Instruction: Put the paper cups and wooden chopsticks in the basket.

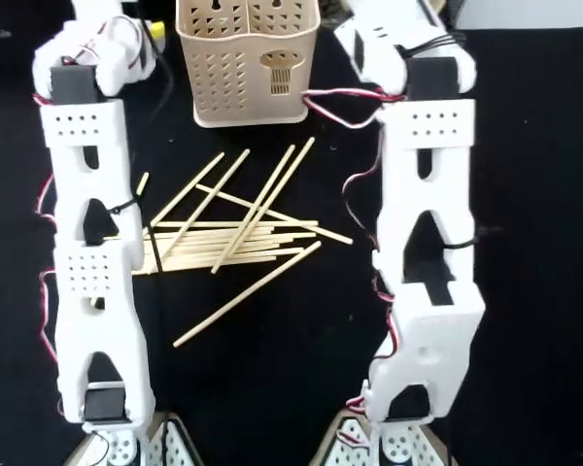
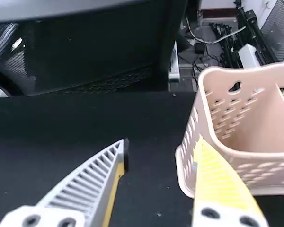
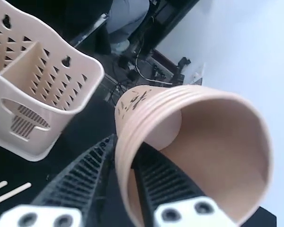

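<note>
Our right gripper clamped the paper cups by the rim, near the basket. The left gripper stood with jaws apart. We advised centring the cups over the basket before release. The chopsticks lay on the table.

Left end effector spread, right clamped.

Your high camera looks straight down on the bench. Your wrist cameras ride close behind the left end effector and right end effector, facing the far edge. All three share the basket.
</note>
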Robot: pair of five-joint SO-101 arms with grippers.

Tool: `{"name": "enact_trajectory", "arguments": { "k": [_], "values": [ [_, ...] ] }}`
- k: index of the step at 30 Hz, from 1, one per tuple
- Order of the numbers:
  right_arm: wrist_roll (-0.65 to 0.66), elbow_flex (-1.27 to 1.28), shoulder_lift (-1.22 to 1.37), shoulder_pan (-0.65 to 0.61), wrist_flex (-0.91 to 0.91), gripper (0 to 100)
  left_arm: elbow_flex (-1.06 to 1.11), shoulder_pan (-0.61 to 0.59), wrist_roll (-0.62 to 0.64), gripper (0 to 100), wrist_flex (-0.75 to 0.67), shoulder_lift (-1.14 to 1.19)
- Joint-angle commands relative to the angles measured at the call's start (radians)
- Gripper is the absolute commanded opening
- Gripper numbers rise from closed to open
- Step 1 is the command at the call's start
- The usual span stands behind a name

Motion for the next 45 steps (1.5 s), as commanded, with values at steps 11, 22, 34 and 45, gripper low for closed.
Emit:
{"name": "enact_trajectory", "arguments": {
  "k": [11, 22, 34, 45],
  "values": [
    [-0.011, -0.062, -0.044, 0.035, 0.002, 1.2, -0.076, 0.077, 0.127, 24, -0.040, -0.057],
    [-0.011, -0.061, -0.036, 0.144, -0.006, 1.2, -0.002, 0.142, 0.058, 24, -0.072, 0.009],
    [-0.011, -0.053, -0.036, 0.175, -0.003, 1.2, 0.001, 0.079, 0.061, 24, -0.101, 0.087],
    [-0.011, -0.051, -0.036, 0.175, -0.006, 1.2, -0.007, 0.067, 0.063, 24, -0.132, 0.141]
  ]
}}
